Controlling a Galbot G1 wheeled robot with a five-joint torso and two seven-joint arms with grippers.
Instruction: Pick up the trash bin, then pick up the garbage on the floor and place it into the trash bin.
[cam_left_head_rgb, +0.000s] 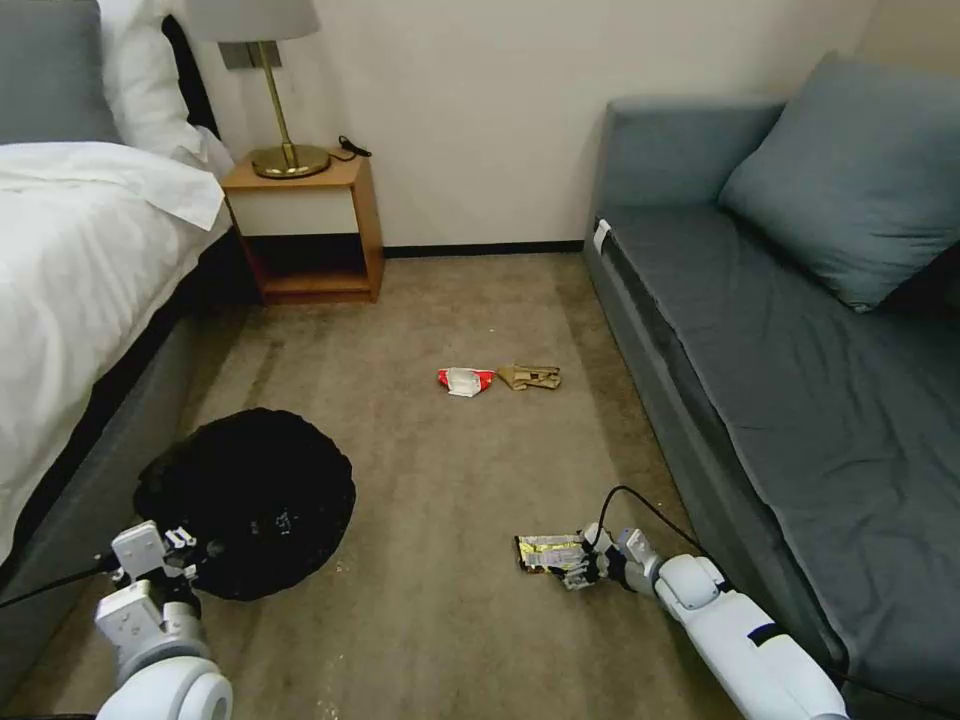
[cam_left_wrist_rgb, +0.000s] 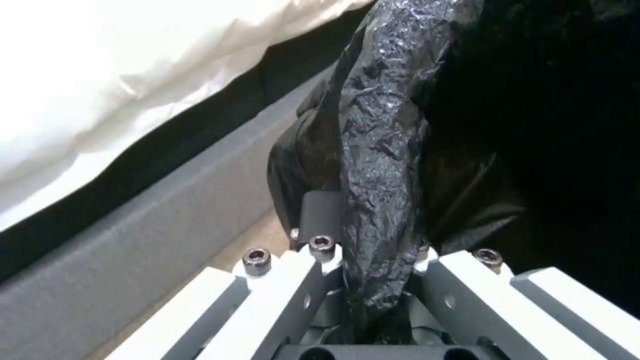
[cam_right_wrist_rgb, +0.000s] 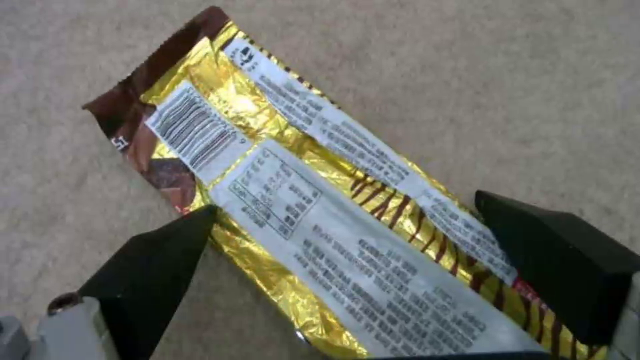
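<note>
Bedroom floor between bed and sofa. The left gripper (cam_left_head_rgb: 185, 548) is clamped on the bag-lined rim of the trash bin (cam_left_head_rgb: 250, 495), a round, low black form beside the bed (cam_left_head_rgb: 80, 260); the left wrist view shows a bunched fold of glossy, crinkled black film pinched between the closed fingers (cam_left_wrist_rgb: 320, 215). Whether the bin is lifted or resting on the carpet (cam_left_head_rgb: 430, 600) cannot be told.

The right gripper (cam_left_head_rgb: 578, 566) is down at carpet level near the sofa (cam_left_head_rgb: 800, 400), its black pads (cam_right_wrist_rgb: 553, 250) spread wide to either side of the gold-yellow snack wrapper (cam_right_wrist_rgb: 320, 210), not yet closed. The wrapper lies flat: thin metallic foil, creased, with white printed panels and a brown serrated end.

Farther off, toward the nightstand (cam_left_head_rgb: 310, 225), a red-and-white packet (cam_left_head_rgb: 465, 381) and a brown paper scrap (cam_left_head_rgb: 530, 377) lie just beside each other on the short-pile carpet.

Risks, as judged from this arrangement. The foil is slick and lies flush with the pile, so closing pads may skate over it or only crumple its edge, leaving nothing secured. The left hold appears to include loose liner film; if the bag alone bears the load, it could stretch, slip, or pull free of the rim and tilt the bin.
</note>
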